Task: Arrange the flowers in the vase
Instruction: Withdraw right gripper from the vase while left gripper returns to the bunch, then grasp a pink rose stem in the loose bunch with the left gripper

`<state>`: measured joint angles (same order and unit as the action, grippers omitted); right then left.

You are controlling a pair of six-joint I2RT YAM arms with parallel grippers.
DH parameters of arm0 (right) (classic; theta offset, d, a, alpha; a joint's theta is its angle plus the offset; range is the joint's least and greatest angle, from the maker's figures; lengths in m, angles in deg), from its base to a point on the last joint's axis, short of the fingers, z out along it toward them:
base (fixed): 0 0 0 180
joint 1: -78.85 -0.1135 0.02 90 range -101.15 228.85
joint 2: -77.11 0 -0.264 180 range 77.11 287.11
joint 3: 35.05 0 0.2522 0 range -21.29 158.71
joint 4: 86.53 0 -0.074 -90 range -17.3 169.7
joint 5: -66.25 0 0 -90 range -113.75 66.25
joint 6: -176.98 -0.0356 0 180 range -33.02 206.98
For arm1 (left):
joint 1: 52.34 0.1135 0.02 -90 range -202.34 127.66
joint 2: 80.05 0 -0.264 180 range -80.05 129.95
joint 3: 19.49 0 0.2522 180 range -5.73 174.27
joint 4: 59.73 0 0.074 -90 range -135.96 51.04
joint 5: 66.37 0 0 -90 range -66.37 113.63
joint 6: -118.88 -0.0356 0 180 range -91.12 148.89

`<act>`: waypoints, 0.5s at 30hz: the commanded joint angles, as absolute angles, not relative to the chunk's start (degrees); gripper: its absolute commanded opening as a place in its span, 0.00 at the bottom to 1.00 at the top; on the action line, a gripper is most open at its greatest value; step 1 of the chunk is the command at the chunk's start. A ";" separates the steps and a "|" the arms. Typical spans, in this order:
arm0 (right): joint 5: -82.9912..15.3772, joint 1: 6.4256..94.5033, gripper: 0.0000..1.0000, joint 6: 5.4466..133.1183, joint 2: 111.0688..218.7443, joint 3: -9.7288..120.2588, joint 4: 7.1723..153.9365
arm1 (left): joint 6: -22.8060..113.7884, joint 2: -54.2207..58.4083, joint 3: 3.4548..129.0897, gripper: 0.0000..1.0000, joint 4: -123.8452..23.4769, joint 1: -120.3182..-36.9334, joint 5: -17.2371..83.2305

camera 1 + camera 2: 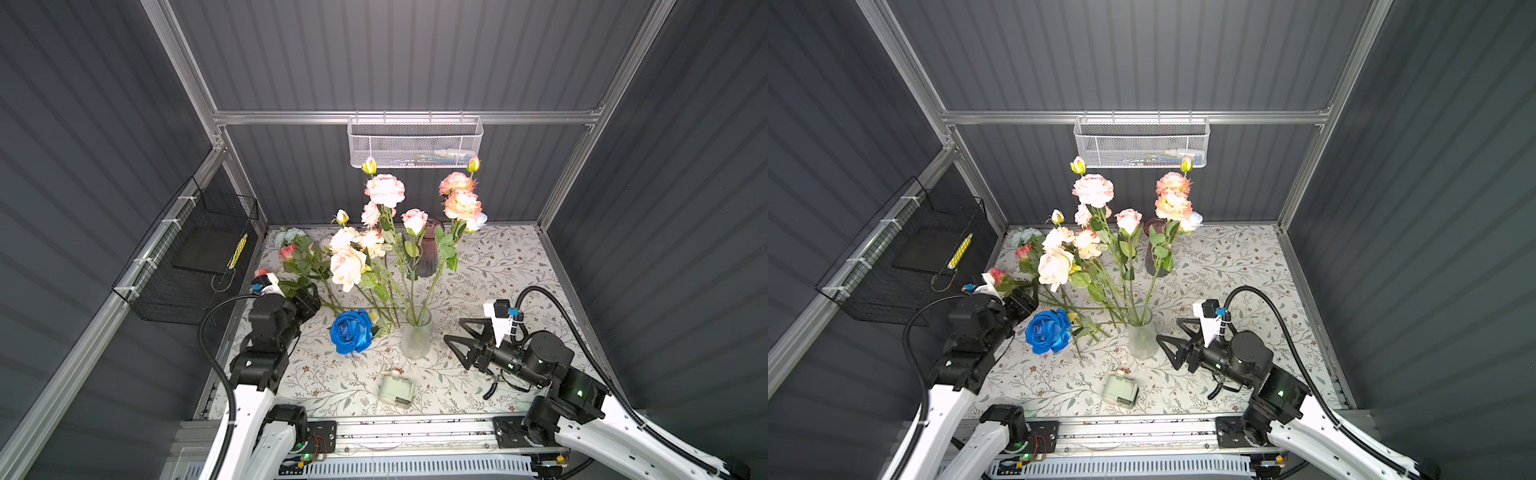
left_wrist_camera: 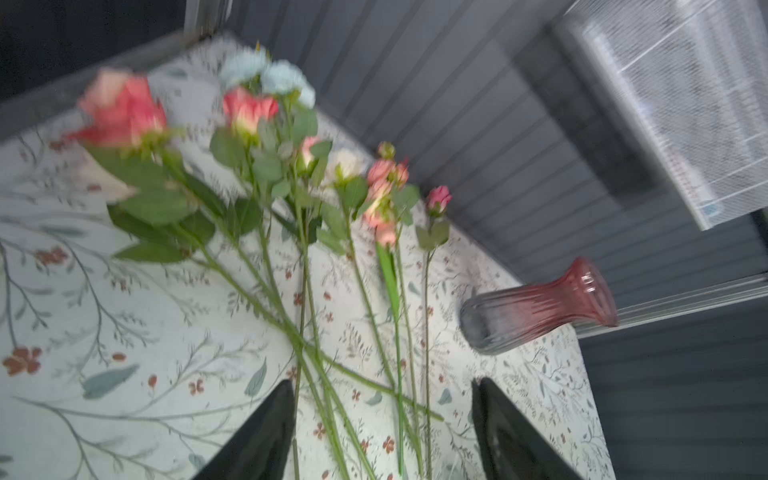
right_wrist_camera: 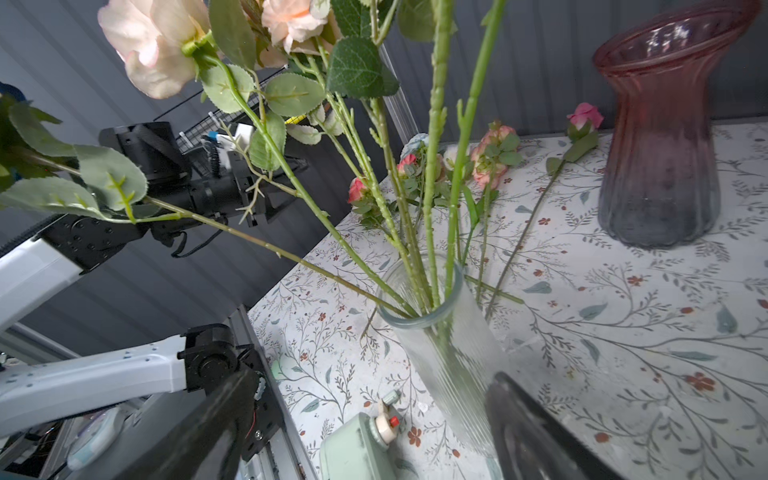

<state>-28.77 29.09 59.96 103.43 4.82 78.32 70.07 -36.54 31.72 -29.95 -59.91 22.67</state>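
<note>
Clear glass vase [image 1: 415, 338] was stood upright near the front-centre of the bench [image 1: 498, 270]. Several flowers [image 1: 384, 190] were already seated in it, with stems fanned out from the rim. Long axes ran roughly vertical, and the pink, peach and cream blooms were pointed up and toward the back wall. The blue rose [image 1: 352, 331] was also stemmed into the vase. It was leaned hard to the left, with its stem near horizontal and its bloom hung low beside the vase.

Loose flowers [image 1: 297, 255] were laid flat on the bench at back-left. Their blooms were pointed at the back-left corner and their cut ends toward the front and the vase. The stems were crossed over one another in the wrist view.

Left pincer [image 2: 382, 415] was seen open, with its fingers set either side of the loose stem ends. No stem was clamped.

Right pincer [image 1: 452, 329] was seen open and empty. It was aimed at the clear vase from the right, just beside it; contact could not be told.

A pink glass vase [image 1: 430, 249] was stood upright behind the clear one. A pale-green device [image 1: 397, 388] was laid in front.
</note>
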 commanded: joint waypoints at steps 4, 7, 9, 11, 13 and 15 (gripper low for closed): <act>-25.88 29.10 0.85 59.28 101.99 2.98 75.94 | 72.92 -22.12 29.44 0.47 -38.31 -60.18 24.69; -25.85 29.18 0.85 59.18 101.28 2.54 75.74 | 73.09 -14.28 29.69 0.43 -43.27 -60.16 21.57; -25.87 29.19 0.86 59.03 100.89 2.09 75.71 | 72.97 -9.35 30.97 0.41 -46.35 -60.16 19.71; -25.81 29.26 0.86 58.92 100.50 1.84 75.45 | 72.39 -3.89 33.22 0.41 -48.59 -60.08 18.23; -25.83 29.28 0.85 58.66 99.71 1.39 75.36 | 71.75 2.12 36.34 0.39 -50.37 -59.82 17.35; -25.22 29.28 0.85 58.50 98.77 1.13 74.66 | 71.58 6.99 39.07 0.38 -50.67 -59.64 16.58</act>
